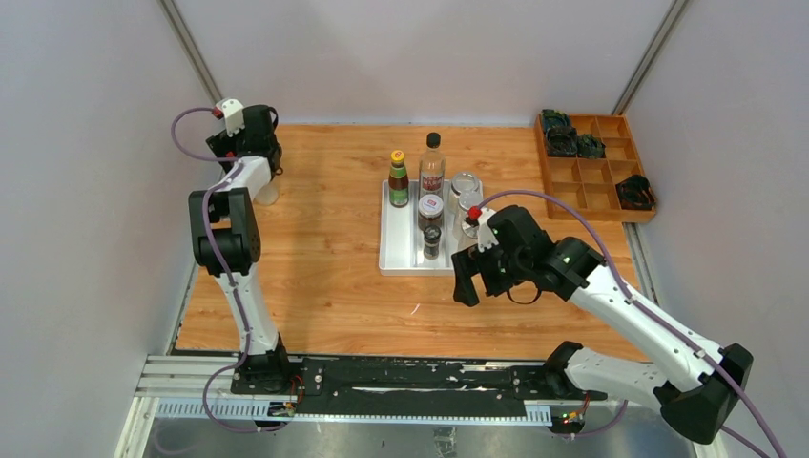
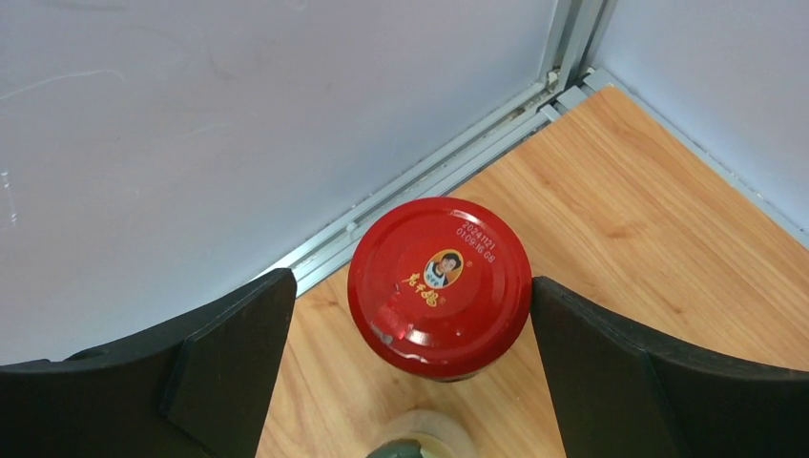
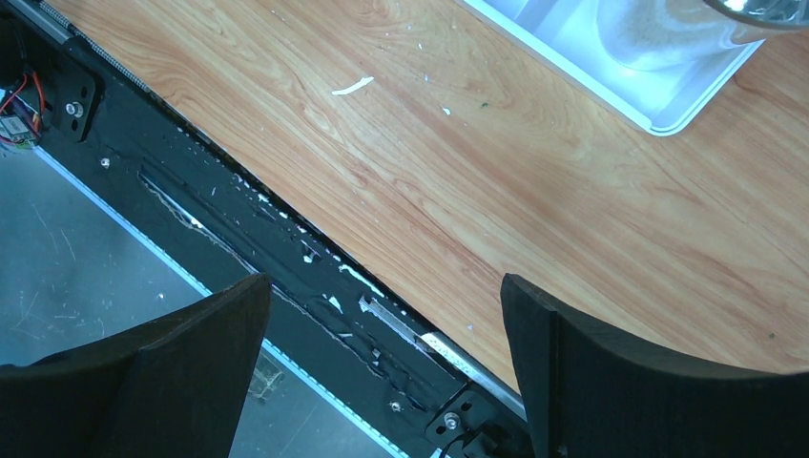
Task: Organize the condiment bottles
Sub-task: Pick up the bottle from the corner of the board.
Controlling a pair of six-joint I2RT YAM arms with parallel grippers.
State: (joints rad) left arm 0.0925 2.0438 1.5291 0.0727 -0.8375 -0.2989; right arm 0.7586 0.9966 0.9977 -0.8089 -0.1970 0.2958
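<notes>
Left claw (image 2: 410,282) wide open, red-lidded jar (image 2: 439,279) centred inside gap, untouched; right claw (image 3: 386,282) wide, empty.

The red jar lid (image 2: 439,286), seen by the left wrist camera, carried a white stamp in two lines. The first line read "20241121". The second began with "0109", and its last signs were not clear. In the middle of the lid stood a small round portrait, with yellow Chinese characters beside it, too small to read surely. In the top view, the labels of the yellow-capped bottle (image 1: 398,179) and the tall dark bottle (image 1: 432,170) could not be read.
</notes>
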